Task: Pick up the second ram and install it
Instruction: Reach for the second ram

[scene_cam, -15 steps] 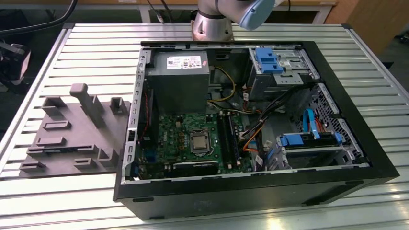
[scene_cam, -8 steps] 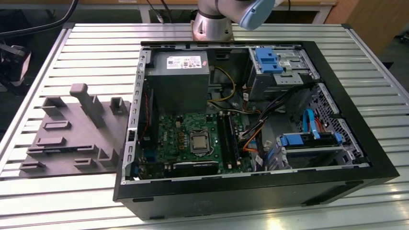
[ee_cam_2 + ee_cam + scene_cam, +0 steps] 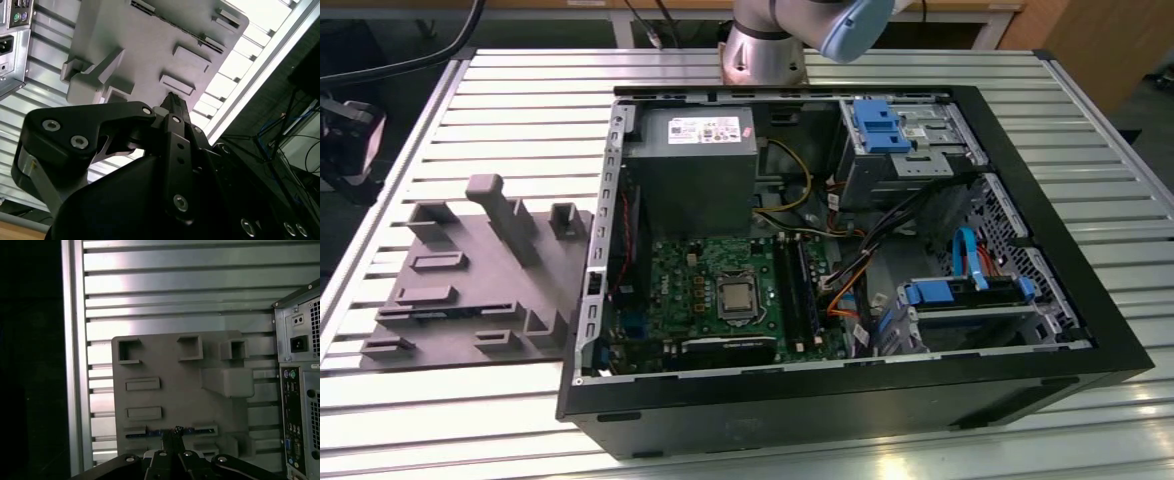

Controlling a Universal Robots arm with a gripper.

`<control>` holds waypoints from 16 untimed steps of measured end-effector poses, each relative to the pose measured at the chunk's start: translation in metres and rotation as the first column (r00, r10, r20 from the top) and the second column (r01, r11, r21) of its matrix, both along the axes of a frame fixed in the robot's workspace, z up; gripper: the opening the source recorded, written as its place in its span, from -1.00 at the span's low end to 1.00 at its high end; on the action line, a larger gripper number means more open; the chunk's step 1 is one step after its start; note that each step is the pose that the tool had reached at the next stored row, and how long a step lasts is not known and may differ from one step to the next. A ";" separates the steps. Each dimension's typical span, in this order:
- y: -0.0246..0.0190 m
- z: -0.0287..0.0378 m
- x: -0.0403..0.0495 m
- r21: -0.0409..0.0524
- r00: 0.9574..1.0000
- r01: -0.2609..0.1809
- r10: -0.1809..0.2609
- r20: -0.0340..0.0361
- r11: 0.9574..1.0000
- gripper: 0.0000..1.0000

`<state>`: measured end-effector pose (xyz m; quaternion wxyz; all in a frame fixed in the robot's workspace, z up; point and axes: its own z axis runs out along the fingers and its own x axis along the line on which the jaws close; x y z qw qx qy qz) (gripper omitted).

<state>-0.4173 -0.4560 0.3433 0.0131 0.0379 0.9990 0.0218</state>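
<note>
In the first wrist view the second ram (image 3: 145, 433) is a thin dark strip with a bluish edge, standing on edge in a slot of the grey fixture plate (image 3: 170, 370). My gripper (image 3: 172, 434) hangs above the plate beside that strip, fingers pressed together with nothing between them. In the second wrist view the gripper (image 3: 172, 101) tapers to one narrow shut tip over the same grey fixture plate (image 3: 150, 45). In the exterior view the green motherboard (image 3: 714, 290) lies inside the open computer case (image 3: 854, 400), with its long black slots (image 3: 798, 290) beside the processor.
The grey fixture plate (image 3: 467, 280) sits on the slatted metal table (image 3: 520, 90), on the exterior view's left of the case. Its raised blocks and posts (image 3: 500, 210) stand up. The case's rear panel (image 3: 300, 405) with ports is close to the fixture. The table's edge (image 3: 72, 365) borders a dark drop.
</note>
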 end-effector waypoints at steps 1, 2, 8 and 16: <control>-0.0004 -0.0005 0.0000 0.000 1.000 0.000 0.000 0.000 1.000 -0.79; -0.0008 -0.0011 -0.0001 0.000 1.000 0.000 0.000 0.000 1.000 -0.79; -0.0036 -0.0049 -0.0003 0.000 1.000 0.000 0.000 0.000 1.000 -0.79; -0.0078 -0.0100 -0.0005 0.000 1.000 0.000 0.000 0.000 1.000 -0.79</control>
